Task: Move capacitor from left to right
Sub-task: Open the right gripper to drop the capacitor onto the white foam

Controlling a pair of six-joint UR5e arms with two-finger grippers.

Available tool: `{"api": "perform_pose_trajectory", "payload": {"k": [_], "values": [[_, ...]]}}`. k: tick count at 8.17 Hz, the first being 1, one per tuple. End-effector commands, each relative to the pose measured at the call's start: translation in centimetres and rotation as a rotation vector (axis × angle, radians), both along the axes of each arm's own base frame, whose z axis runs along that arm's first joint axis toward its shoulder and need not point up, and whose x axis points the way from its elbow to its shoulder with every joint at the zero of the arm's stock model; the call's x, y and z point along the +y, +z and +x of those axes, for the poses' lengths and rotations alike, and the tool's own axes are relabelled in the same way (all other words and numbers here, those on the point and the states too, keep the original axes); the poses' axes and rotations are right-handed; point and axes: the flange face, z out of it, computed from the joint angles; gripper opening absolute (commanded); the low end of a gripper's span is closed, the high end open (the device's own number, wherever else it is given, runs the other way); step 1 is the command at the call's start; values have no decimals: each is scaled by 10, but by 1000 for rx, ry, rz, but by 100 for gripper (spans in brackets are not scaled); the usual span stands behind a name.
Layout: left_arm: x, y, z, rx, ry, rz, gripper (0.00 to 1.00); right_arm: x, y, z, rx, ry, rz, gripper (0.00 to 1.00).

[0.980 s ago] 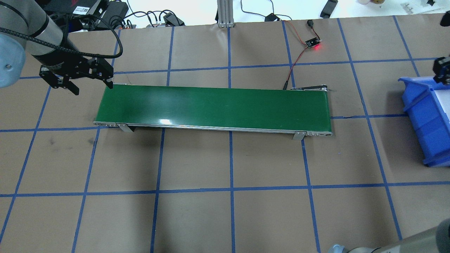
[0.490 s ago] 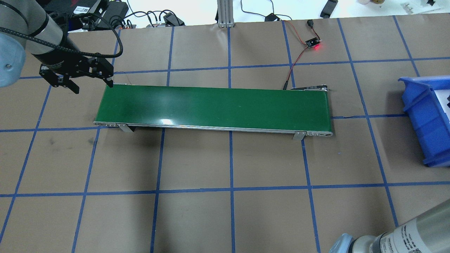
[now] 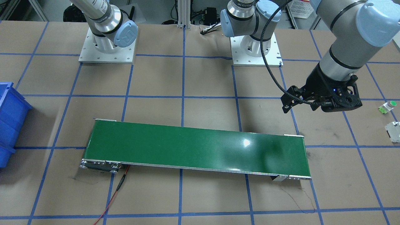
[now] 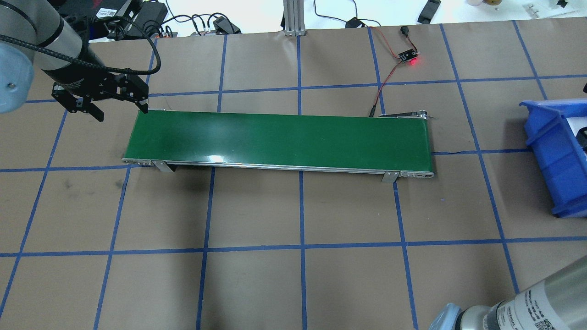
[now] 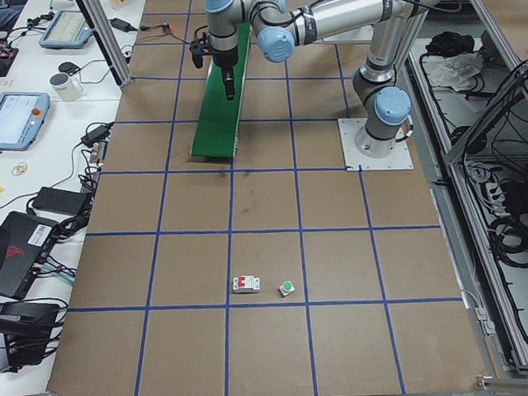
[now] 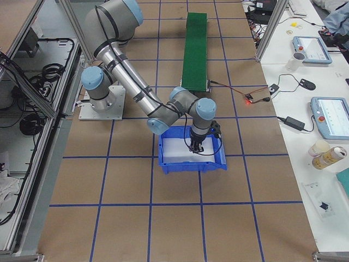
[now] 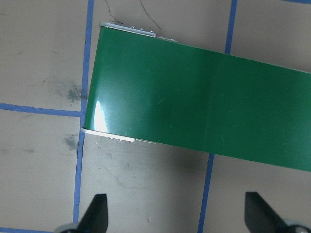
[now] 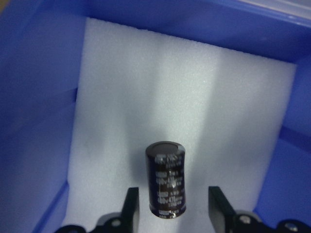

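Observation:
The capacitor (image 8: 166, 182), a stubby dark cylinder with pale print, sits on the white foam (image 8: 146, 87) inside the blue bin (image 6: 191, 164) at the table's right end. My right gripper (image 8: 174, 209) is lowered into the bin and open. Its fingers (image 8: 131, 208) stand on either side of the capacitor, with a gap on each side. My left gripper (image 4: 121, 112) is open and empty, hovering just off the left end of the green conveyor belt (image 4: 279, 140). It also shows in the left wrist view (image 7: 176, 216).
A white-and-green capped part (image 3: 387, 107) and a whitish blocky part (image 3: 394, 131) lie on the table beyond the left arm. A sensor board with a red light (image 4: 409, 57) and its wire lie behind the belt's right end. The blue bin (image 4: 550, 151) stands at the right edge.
My right gripper has gone from above the bin's far corner down into the bin. The right arm's elbow has come in at the lower right. The left gripper has barely shifted.

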Motion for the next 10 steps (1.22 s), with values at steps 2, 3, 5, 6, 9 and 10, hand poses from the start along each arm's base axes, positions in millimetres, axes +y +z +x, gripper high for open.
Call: {"api": "perform_pose_trajectory", "payload": {"k": [2, 3, 5, 6, 9, 10], "values": [[-3, -3, 2, -7, -64, 3, 100, 27, 118, 51, -51, -3, -67, 100], [-2, -2, 2, -9, -66, 4, 100, 34, 156, 98, -80, 6, -62, 100], [0, -4, 2, -8, -66, 7, 100, 30, 195, 192, -91, 106, -48, 100], [0, -5, 2, -8, -66, 8, 100, 24, 207, 241, -93, 72, -27, 100], [2, -2, 1, -9, -66, 4, 100, 37, 229, 439, -19, 17, -45, 100], [2, -2, 1, -7, -66, 3, 100, 50, 232, 492, -15, 14, -64, 100]]}}
